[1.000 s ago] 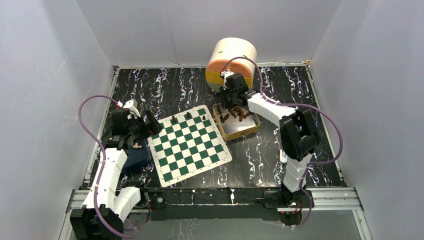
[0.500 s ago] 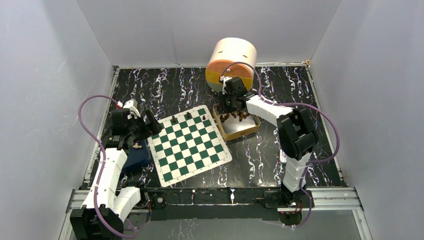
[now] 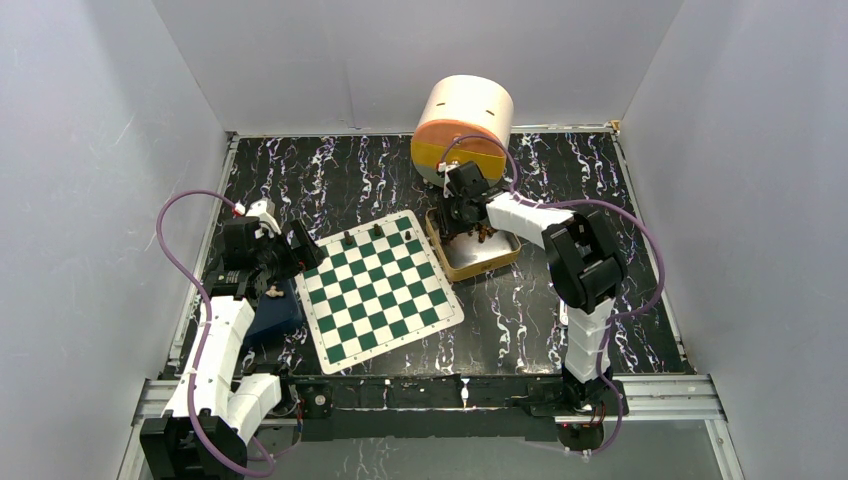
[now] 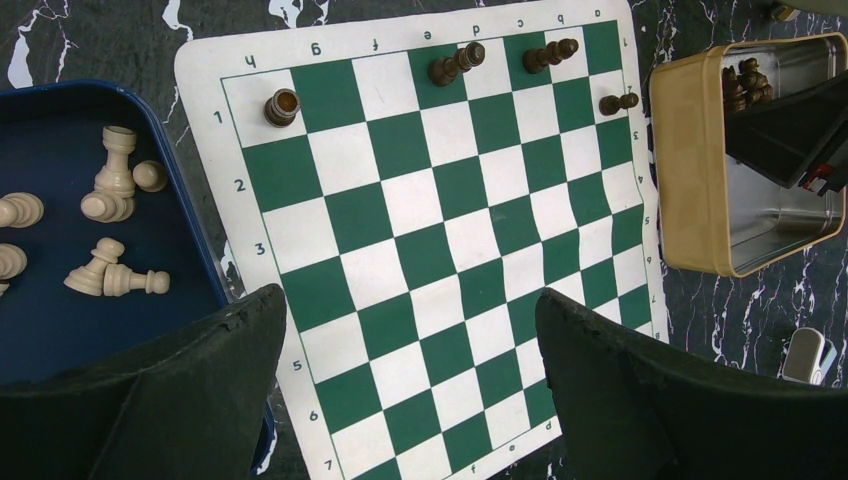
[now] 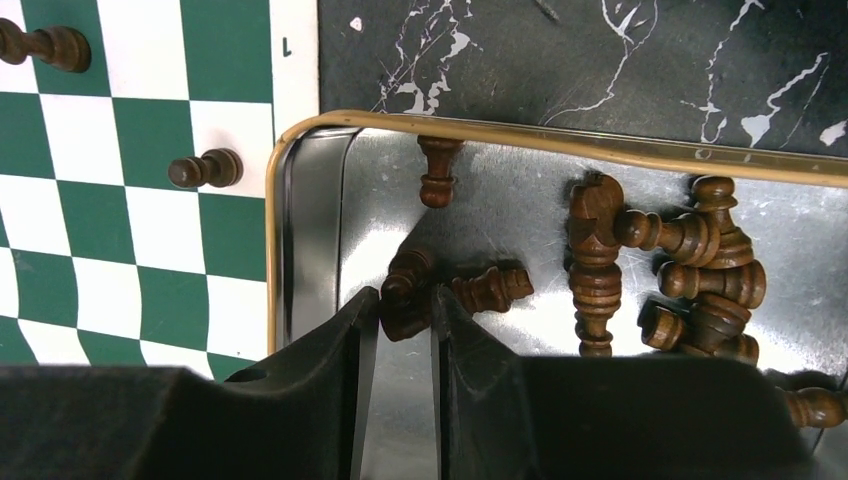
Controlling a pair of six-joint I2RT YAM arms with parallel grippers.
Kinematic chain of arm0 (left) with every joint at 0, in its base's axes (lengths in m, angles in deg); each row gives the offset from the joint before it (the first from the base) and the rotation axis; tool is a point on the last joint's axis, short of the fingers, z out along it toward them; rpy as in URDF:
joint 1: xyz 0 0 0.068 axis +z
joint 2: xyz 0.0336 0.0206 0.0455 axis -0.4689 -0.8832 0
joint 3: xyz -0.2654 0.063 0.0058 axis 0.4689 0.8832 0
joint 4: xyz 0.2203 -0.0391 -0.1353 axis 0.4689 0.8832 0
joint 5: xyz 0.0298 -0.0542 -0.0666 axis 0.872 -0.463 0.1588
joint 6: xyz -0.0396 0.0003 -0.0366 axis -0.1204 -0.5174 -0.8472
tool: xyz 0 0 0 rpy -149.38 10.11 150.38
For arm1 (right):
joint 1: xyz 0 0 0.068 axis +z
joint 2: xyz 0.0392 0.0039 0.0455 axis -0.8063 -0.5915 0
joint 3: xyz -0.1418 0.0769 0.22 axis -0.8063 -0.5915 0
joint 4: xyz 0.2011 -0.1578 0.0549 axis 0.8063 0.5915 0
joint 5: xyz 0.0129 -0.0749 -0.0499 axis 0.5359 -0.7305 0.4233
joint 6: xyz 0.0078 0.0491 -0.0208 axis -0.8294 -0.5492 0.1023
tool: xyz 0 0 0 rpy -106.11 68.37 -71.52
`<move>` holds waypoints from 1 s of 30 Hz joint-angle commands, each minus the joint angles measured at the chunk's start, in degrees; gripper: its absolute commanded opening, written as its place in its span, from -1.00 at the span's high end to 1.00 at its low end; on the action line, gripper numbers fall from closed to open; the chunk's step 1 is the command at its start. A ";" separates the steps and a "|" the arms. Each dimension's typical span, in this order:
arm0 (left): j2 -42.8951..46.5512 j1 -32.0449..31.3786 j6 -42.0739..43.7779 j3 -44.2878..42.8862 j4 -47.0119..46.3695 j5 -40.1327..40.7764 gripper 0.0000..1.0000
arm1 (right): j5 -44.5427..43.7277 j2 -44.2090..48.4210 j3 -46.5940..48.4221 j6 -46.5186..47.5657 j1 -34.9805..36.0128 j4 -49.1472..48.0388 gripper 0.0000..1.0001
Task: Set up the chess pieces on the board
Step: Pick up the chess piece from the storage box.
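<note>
The board [image 3: 380, 290] lies flat in the middle, green and white, with several dark chess pieces [image 4: 457, 63] standing along its far row. More dark chess pieces [image 5: 700, 270] lie loose in a tan-rimmed metal tray [image 5: 500, 132] beside the board's far right corner. My right gripper [image 5: 405, 300] reaches down into that tray [image 3: 478, 262] and is closing on one dark piece [image 5: 403, 285] at its fingertips; another piece lies against it. My left gripper [image 4: 410, 310] hovers open over the board's left edge, holding nothing.
A blue tray [image 4: 60, 330] with pale chess pieces [image 4: 110, 190] sits left of the board, under my left arm. A large cream and orange cylinder [image 3: 462, 125] stands behind the tan tray. A small white object [image 4: 808, 355] lies on the marbled table right of the board.
My right gripper has moved down into the tan tray, with its jaws drawn slightly tighter. The left arm has not moved.
</note>
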 commanded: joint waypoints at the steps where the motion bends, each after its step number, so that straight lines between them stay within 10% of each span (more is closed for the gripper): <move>1: 1.28 -0.08 0.27 -1.03 -0.23 -0.01 -0.82 | -0.55 -0.71 2.32 -0.21 0.05 -0.38 0.35; 30: 0.75 -0.06 0.18 -0.94 -0.31 -0.50 -0.82 | -7.28 5.87 3.37 1.82 0.10 2.74 0.66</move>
